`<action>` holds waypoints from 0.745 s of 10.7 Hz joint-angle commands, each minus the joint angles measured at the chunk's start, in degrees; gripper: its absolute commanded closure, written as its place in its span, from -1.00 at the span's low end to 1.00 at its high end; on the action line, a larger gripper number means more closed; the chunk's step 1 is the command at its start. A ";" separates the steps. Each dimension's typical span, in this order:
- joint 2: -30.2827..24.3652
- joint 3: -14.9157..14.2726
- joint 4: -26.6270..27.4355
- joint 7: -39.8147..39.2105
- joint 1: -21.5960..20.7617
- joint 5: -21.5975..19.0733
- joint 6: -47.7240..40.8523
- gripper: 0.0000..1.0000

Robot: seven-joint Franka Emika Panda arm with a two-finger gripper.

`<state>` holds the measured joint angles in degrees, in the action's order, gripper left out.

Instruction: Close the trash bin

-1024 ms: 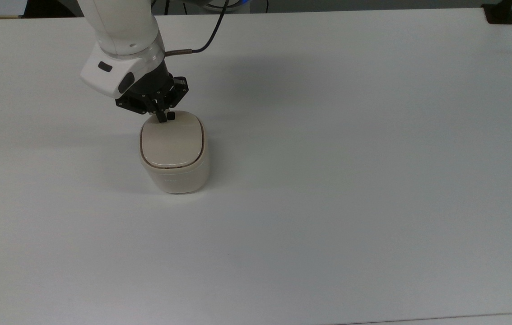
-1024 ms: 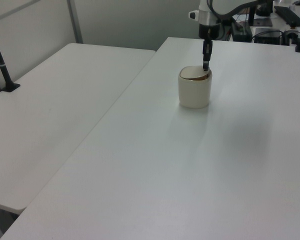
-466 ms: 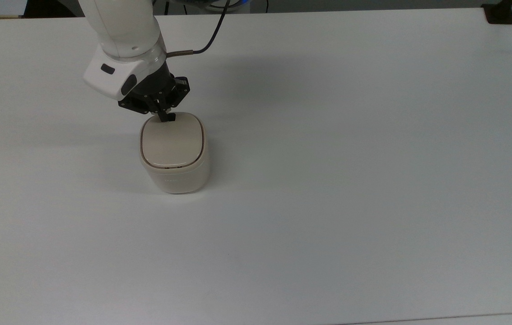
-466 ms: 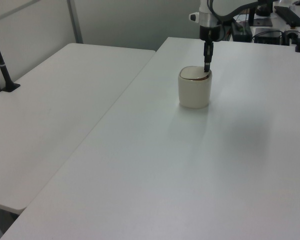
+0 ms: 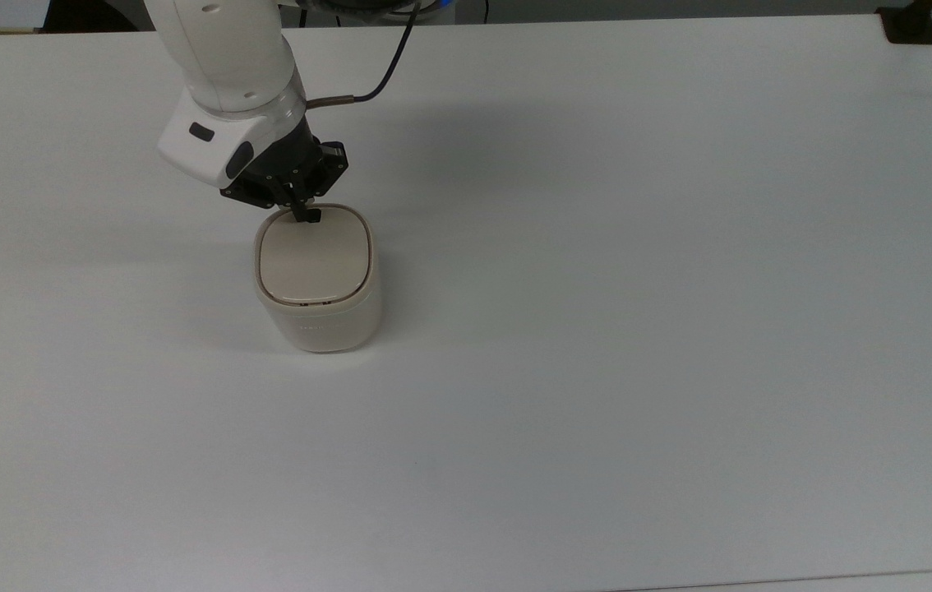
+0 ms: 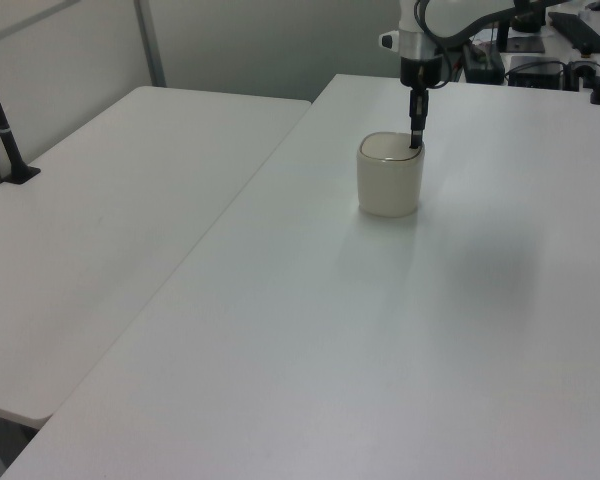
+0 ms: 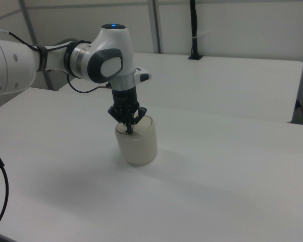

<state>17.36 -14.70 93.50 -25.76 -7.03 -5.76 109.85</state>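
The cream-beige trash bin (image 5: 316, 316) stands on the white table (image 5: 639, 288), left of centre in the top view. Its lid (image 5: 314, 261) lies flat and level with the rim. My gripper (image 5: 304, 215) points straight down, fingers shut together, and its tips press on the lid's far edge. The left view has the gripper (image 6: 416, 143) touching the top of the bin (image 6: 389, 185) at its far right edge. From the right view, the gripper (image 7: 130, 129) rests on the lid of the bin (image 7: 137, 144).
A black clamp (image 5: 908, 25) sits on the table's far right corner in the top view. The arm's cable (image 5: 376, 78) hangs behind the gripper. A second table (image 6: 110, 200) with a black post (image 6: 5, 130) stands at the left view's left.
The gripper has come down and pushed the lid's far edge lower. The lid was slightly raised with a dark gap; now it sits flat in the rim.
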 commanded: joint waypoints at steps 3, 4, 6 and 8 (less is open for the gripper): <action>-0.49 -0.15 1.59 -1.04 -0.62 1.19 0.01 1.00; -0.31 -0.07 1.59 -1.04 -0.62 1.63 0.10 1.00; 0.22 0.02 1.68 -1.04 -0.62 1.72 0.71 1.00; 0.92 0.11 2.03 -1.04 -0.70 1.72 1.68 1.00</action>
<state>17.64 -14.58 93.61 -25.85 -7.09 -5.09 109.93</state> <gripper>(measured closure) 0.991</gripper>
